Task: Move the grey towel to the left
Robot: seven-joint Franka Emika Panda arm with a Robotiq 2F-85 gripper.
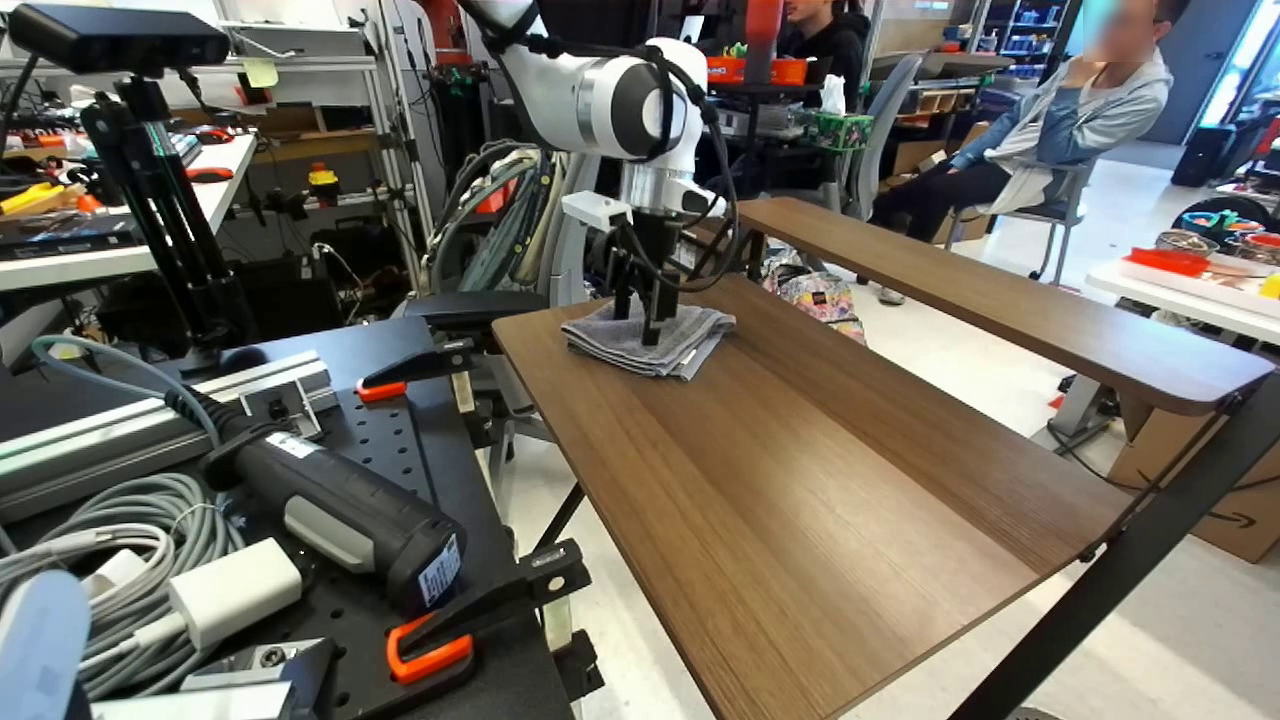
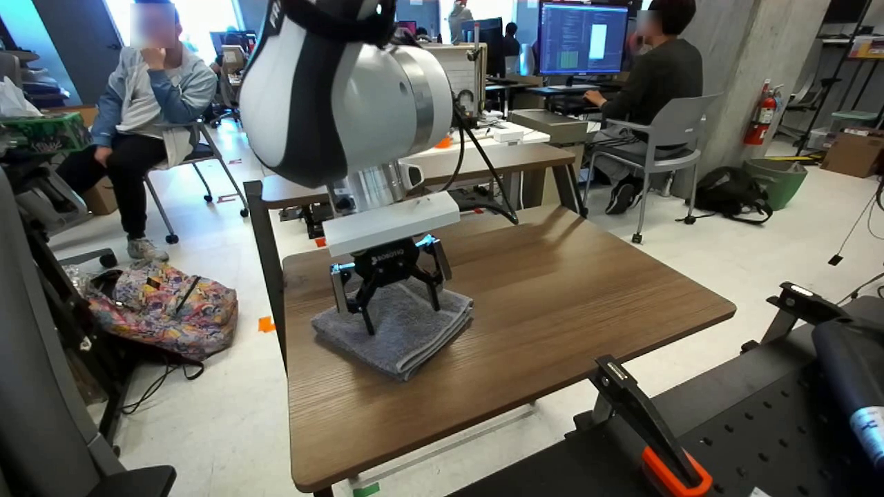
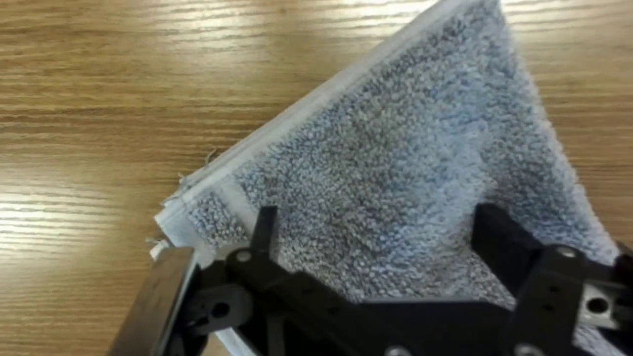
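While the grey towel (image 2: 413,336) lies folded on wood-grained tabletop (image 2: 566,290) | nubby pile, squarish shape | end effector (image 2: 403,319): jaws parted

In an exterior view I read ROBOTIQ on my gripper (image 2: 404,316); FRA, cut short, on my arm (image 2: 387,103); in an exterior view, a curved arrow on a box (image 1: 1237,506); illegible: labels (image 1: 439,571) on a black tool (image 1: 355,490), text on a screen (image 2: 583,38).

Both exterior views overlook the table (image 2: 573,283), the wrist view the towel (image 3: 376,183), close up.
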